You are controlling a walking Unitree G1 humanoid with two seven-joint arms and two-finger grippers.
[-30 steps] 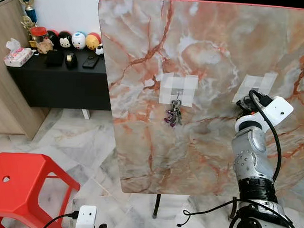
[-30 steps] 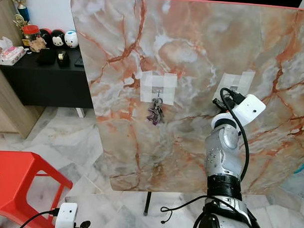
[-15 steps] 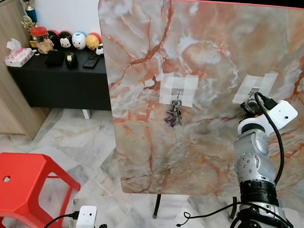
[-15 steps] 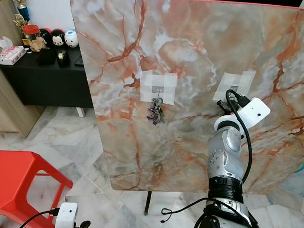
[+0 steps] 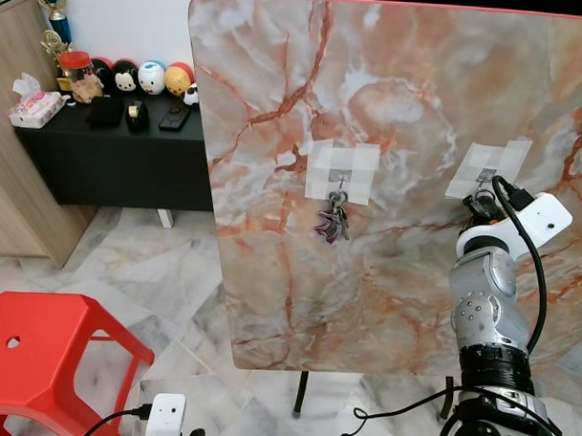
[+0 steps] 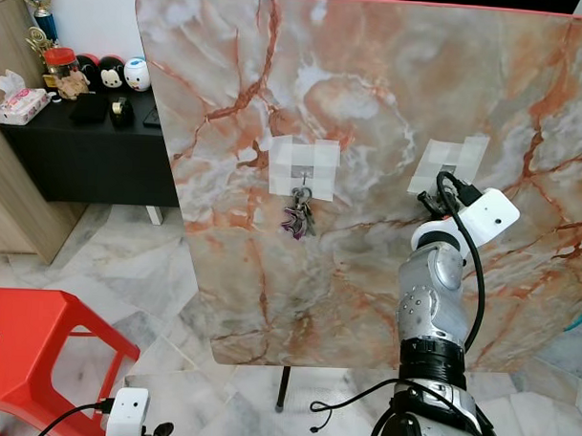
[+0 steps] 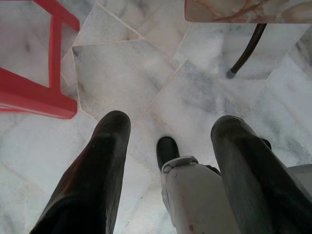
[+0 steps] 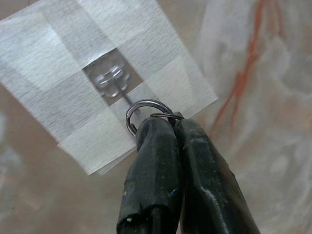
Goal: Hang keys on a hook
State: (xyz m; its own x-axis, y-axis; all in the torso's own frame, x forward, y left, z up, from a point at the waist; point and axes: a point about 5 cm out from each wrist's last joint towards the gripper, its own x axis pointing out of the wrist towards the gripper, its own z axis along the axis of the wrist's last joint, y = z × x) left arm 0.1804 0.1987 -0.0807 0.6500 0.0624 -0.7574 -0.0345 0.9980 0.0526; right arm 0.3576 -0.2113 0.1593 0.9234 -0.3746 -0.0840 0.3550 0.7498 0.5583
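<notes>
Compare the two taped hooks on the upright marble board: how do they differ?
The left taped metal hook carries a hanging bunch of keys with nothing gripping it. At the right taped metal hook, the right gripper pinches a bare silver key ring. Both sit under crossed white tape.

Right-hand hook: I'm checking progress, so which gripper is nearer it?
Right. The right gripper holds a key ring at the hook; the left gripper hangs low over the floor.

Pale marble floor [image 5: 165, 261], red plastic stool [image 5: 47, 348], black sideboard [image 5: 111, 159] against a white wall [image 5: 126, 21].
</notes>
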